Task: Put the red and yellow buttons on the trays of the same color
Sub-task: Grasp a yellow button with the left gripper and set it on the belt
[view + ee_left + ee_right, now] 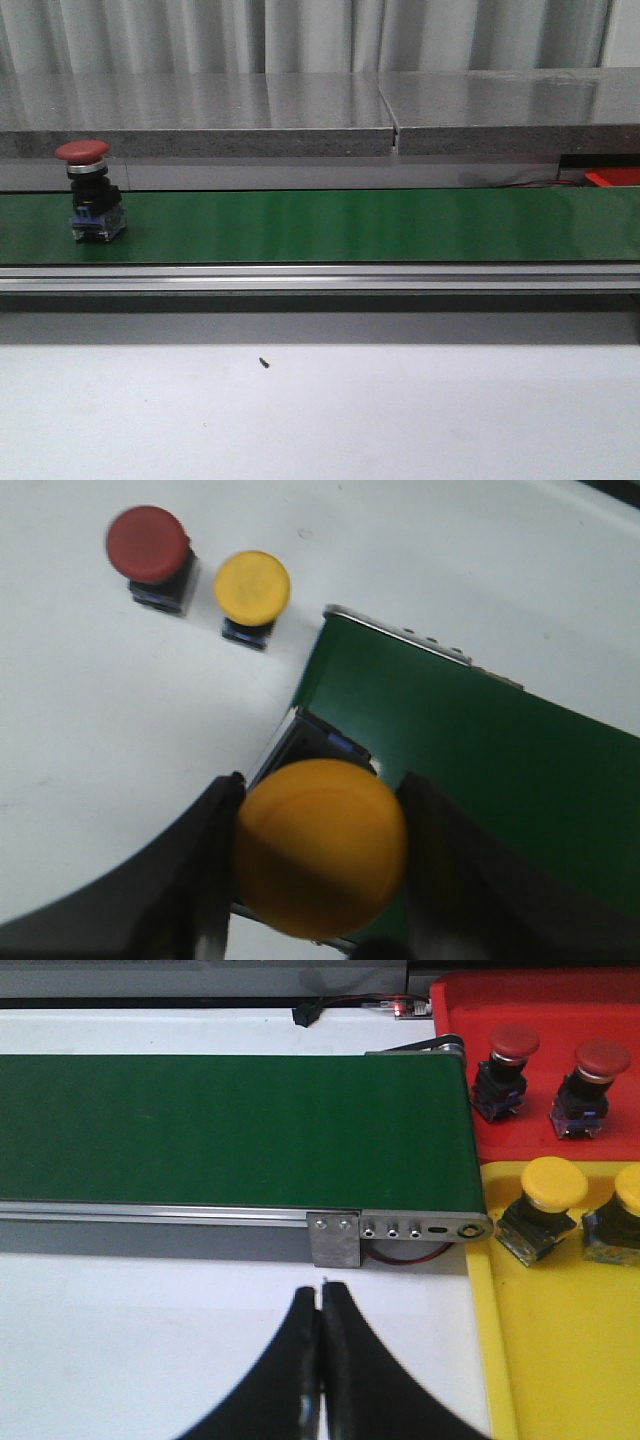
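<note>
Your left hand (320, 880) is gripping a yellow button (320, 860) over the belt's (480, 750) end, right hand (321, 1360) is idling clenched empty, so you're likely needing a set-down onto the belt next.

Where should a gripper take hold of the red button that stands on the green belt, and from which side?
Probably grip the red button on its dark body below the cap, coming from above. It stands upright on the green belt. The cap is rounded and wider than the body, so fingers closing on it could slip.
</note>
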